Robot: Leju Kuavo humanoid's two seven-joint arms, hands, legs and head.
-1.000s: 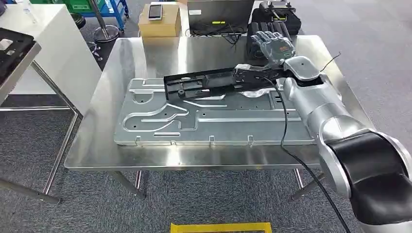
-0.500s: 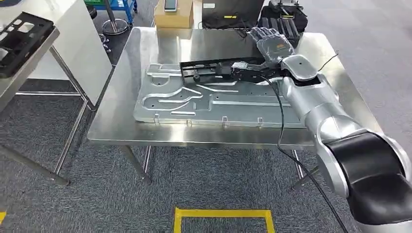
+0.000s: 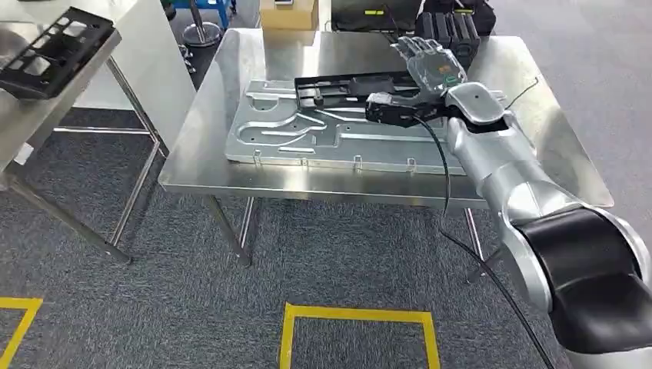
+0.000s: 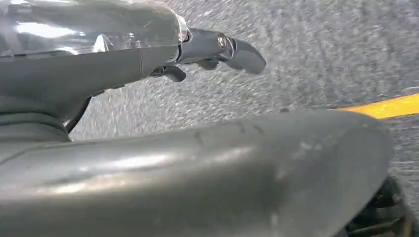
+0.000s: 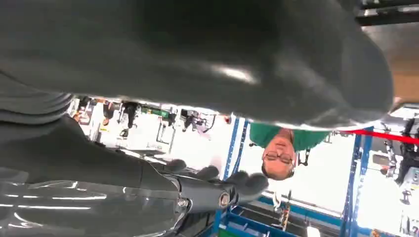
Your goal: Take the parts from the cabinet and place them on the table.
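Backing off, the robot's view widens; right hand [image 3: 430, 63] spread, released above the stiff, light black part [image 3: 350, 87] on the bench [image 3: 200, 165]; left hand [image 4: 217, 49] holds nothing.

You see a long black frame [image 3: 350, 86] lying flat across the far part of a big silver plate [image 3: 338, 138] on the table [image 3: 200, 154]. Its right end lies just below the right hand's [image 3: 432, 63] spread fingers [image 3: 411, 48].

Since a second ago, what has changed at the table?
The camera has pulled back and swung; the table now sits farther off, with more floor in view. The right hand hangs open over the black tray, which lies on the metal panel as before. Nothing was taken or let go.
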